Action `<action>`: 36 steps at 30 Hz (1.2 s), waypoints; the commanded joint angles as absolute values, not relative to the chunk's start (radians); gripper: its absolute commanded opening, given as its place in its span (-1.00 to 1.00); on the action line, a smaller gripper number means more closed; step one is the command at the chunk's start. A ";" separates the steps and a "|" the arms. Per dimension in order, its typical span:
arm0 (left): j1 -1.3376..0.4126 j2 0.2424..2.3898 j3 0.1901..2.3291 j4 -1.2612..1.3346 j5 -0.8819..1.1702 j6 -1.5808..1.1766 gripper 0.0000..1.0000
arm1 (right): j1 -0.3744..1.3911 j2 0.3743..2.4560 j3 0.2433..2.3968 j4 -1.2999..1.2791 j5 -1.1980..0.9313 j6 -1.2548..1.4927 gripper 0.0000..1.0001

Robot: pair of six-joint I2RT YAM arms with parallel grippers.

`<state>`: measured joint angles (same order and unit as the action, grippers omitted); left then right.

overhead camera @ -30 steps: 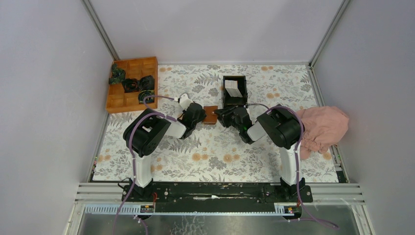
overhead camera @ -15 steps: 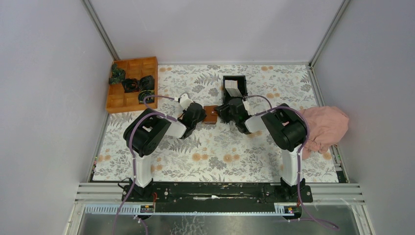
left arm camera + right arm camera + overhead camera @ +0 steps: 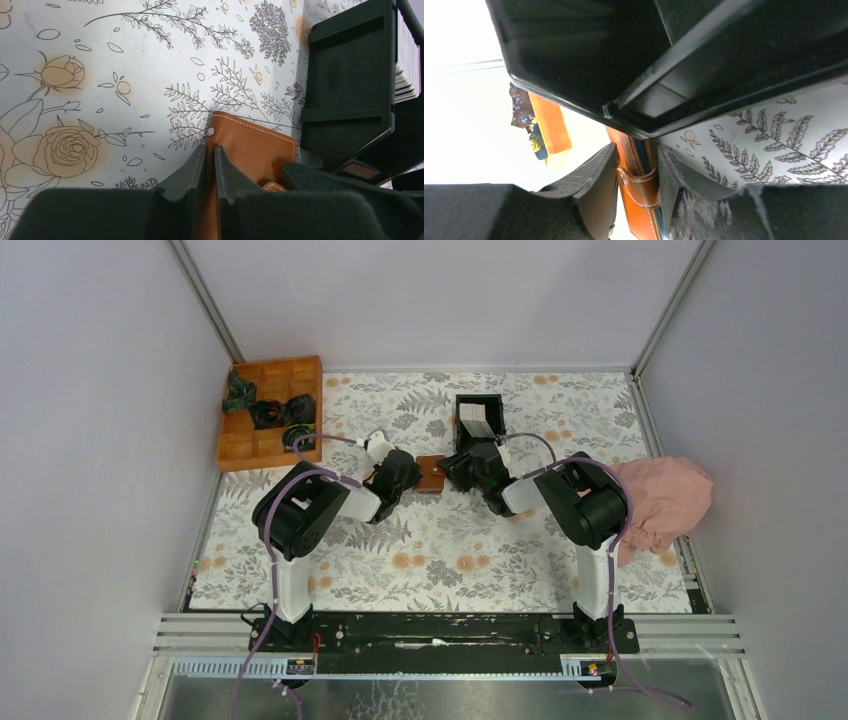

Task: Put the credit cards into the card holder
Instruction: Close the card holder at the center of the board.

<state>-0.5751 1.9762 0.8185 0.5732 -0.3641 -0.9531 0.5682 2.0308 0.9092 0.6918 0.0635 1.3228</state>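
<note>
Both tools (image 3: pixel 210 154) (image 3: pixel 636 152) low, astride card holder (image 3: pixel 252 150).

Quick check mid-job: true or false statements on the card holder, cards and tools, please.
1. The left tool is shut on the card holder's edge. True.
2. The credit cards stand in the black box. True.
3. The pink cloth lies in the wooden tray. False: the pink cloth lies at the right, far from the wooden tray.
4. The right tool hangs clear of the card holder. False: the right tool straddles the card holder.
</note>
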 commanded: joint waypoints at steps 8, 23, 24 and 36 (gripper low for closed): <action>-0.587 2.118 0.727 0.076 -0.304 -0.864 -1.00 | 0.563 2.048 0.831 0.789 0.020 1.240 -0.13; -0.587 2.118 0.730 0.077 -0.302 -0.863 -1.00 | 0.563 2.065 0.863 0.745 -0.020 1.216 -0.14; -0.588 2.118 0.731 0.076 -0.304 -0.862 -1.00 | 0.563 2.064 0.865 0.740 -0.022 1.215 -0.14; -0.590 2.119 0.746 0.066 -0.302 -0.864 -1.00 | 0.563 2.070 0.873 0.714 -0.049 1.203 -0.19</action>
<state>-0.5755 1.9762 0.8230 0.5648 -0.3641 -0.9485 0.5617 2.0354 0.8570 0.7994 -0.0151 1.2449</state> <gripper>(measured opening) 0.152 0.410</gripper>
